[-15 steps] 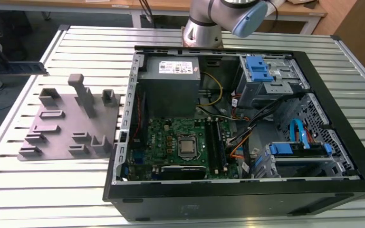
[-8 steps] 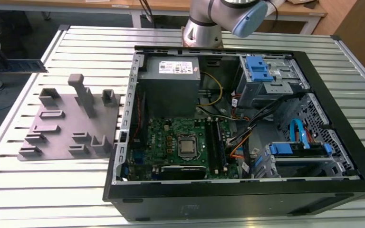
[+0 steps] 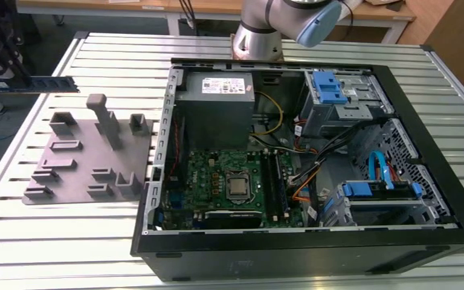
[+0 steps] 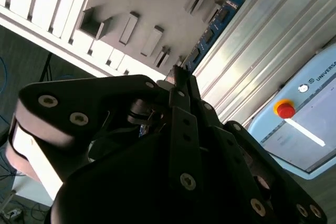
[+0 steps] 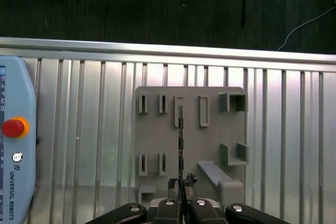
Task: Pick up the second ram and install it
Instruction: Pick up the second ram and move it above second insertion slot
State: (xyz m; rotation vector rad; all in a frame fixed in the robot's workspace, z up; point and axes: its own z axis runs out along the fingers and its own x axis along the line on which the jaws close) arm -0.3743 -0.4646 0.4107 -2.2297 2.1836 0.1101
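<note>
- Exterior view: the second ram (image 3: 51, 84) hangs in the air by the table's (image 3: 55, 241) far corner on the exterior view's left, clamped near its middle between the fingers of the gripper (image 3: 10, 72).
- Its long axis lies roughly level. One end points toward the exterior view's right, and a broad face is turned to this camera.
- In the first wrist view the second ram (image 5: 180, 140) is seen edge-on as a thin dark line running straight out from the gripper (image 5: 180, 184) across the grey fixture plate (image 5: 210, 145).
- In the second wrist view the stick (image 4: 212, 27) reaches out from the closed fingertips (image 4: 179, 74), its chips in a row along one face.
- The grey fixture plate (image 3: 70, 163) lies flat below the stick, apart from it. Its tall post (image 3: 107, 121) stands near the stick's right end, lower in the frame.
- Bare slats lie between the plate and the table's edge.
- The open computer case (image 3: 425, 229) sits well apart on the exterior view's right, its rim just beside the plate. The motherboard (image 3: 215, 172) lies flat inside.
- A teach pendant (image 5: 16, 145) rests on the slats to one side of the plate.
</note>
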